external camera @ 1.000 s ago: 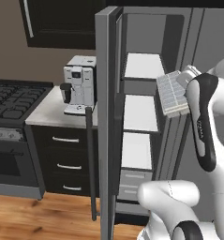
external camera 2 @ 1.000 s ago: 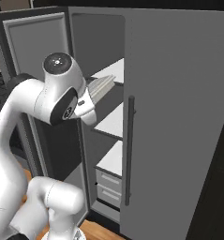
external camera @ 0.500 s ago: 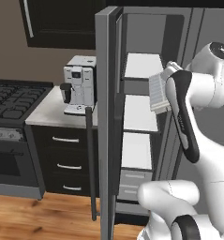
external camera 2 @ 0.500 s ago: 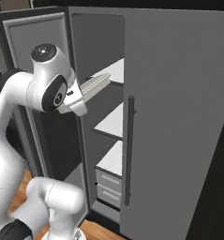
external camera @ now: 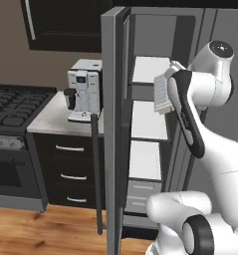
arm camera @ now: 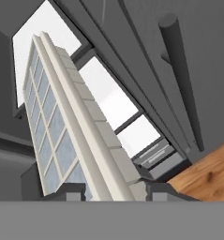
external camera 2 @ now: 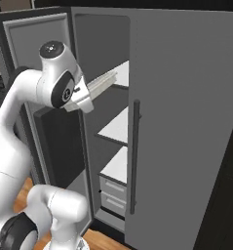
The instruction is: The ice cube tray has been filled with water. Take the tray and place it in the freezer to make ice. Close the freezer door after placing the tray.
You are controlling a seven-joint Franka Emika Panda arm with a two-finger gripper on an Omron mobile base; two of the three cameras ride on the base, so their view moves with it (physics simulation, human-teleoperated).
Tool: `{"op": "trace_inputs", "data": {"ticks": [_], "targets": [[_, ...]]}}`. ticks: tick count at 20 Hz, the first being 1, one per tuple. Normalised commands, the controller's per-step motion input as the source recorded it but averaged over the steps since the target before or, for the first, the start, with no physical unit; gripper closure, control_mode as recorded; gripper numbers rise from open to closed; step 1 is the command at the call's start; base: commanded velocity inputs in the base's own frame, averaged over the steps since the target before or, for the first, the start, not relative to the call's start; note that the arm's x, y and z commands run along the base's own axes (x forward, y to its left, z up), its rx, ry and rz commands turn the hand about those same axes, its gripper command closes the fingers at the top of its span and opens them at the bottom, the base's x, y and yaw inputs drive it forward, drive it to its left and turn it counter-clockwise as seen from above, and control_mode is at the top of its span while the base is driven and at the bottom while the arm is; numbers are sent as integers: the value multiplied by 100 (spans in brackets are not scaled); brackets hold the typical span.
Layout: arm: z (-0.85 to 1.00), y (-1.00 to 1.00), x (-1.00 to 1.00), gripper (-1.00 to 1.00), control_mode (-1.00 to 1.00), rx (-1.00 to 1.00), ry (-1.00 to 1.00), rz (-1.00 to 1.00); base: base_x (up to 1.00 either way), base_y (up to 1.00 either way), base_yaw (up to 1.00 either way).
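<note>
My gripper is shut on one end of the ice cube tray, a pale tray with a grid of square cells, held on its edge. The tray hangs at the mouth of the freezer, level with the gap between the top two white shelves. From the right, the tray points from the gripper toward the upper shelf, apart from it. The freezer door stands wide open to the left of the tray, its long handle facing out.
A coffee machine stands on the counter left of the open door, with a stove beyond. The right fridge door is closed, its handle vertical. White drawers fill the freezer's bottom.
The arm has swung up and in, carrying the tray from in front of the right door toward the freezer opening. The grip on the tray is unchanged.
</note>
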Motion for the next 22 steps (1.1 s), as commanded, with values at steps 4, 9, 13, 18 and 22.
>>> {"op": "trace_inputs", "data": {"ticks": [4,9,13,18,22], "targets": [[0,0,43,100,-100,-1,-1,0,0,0,0],[7,-2,38,100,-100,-1,0,-1,0,0,0],[5,-15,43,100,-100,-1,0,-2,0,0,0],[0,-13,45,100,-100,-2,0,-1,0,0,0],[0,0,59,100,-100,-2,0,0,0,0,0]]}}
